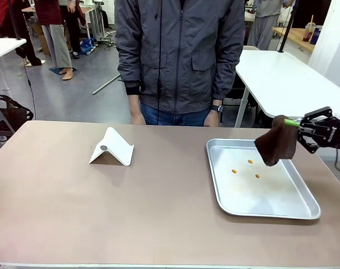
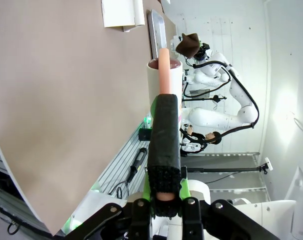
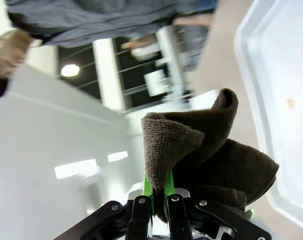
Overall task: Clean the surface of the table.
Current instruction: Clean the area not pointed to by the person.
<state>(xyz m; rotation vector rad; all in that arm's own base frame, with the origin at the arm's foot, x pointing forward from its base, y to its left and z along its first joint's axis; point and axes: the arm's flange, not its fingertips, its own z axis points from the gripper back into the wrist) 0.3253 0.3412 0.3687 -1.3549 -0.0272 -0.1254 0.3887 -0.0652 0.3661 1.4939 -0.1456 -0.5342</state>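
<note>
The brownish-taupe table [image 1: 74, 207] stretches across the front view, and in the left wrist view it stands sideways as a broad slab [image 2: 51, 100]. Above the right side of a metal tray [image 1: 282, 190], my right gripper [image 1: 296, 124] is shut on a dark brown cloth [image 1: 276, 141] that hangs from it. The right wrist view shows that cloth [image 3: 201, 160] bunched and clamped in the right gripper [image 3: 159, 197]. My left gripper [image 2: 164, 202] is shut on a black-sleeved tool [image 2: 164, 135] with a peach rod and a white cylinder at its end, held off the table.
Three small orange crumbs [image 1: 250, 161] lie in the tray. A white folded stand [image 1: 111, 147] sits left of centre. A person in a grey jacket [image 1: 178, 50] stands at the far edge with hands down. White tables stand behind at the right.
</note>
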